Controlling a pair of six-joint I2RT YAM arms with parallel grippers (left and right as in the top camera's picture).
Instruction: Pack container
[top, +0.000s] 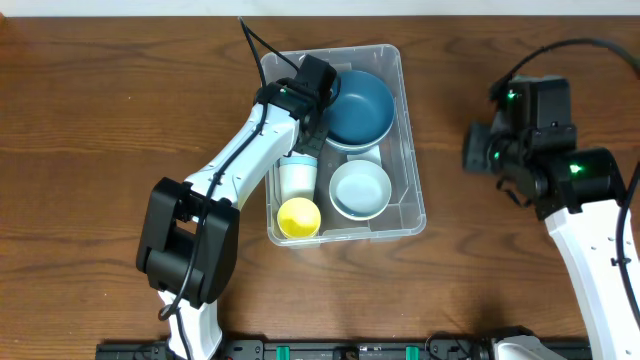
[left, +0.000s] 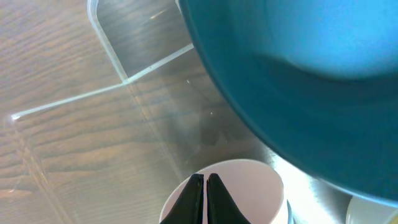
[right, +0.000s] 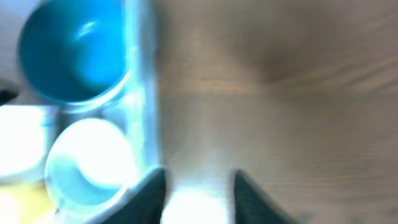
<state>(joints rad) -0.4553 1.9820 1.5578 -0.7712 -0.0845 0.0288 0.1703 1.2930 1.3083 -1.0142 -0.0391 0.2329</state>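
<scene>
Wood-grain worktop (top: 100, 120) with the clear container (top: 410, 150) sitting about in the middle. Inside it there's a dark blue bowl (top: 360, 108) at the far end, a light blue bowl (top: 360, 188) nearer, plus a white cup (top: 297, 178) and a yellow cup (top: 298, 217) down the left side. The left gripper (left: 204, 177) is pinched closed and empty, just over the white cup. The right gripper (right: 199, 177) is off to the container's right, fingers apart, nothing in them, though that view's blurry.
</scene>
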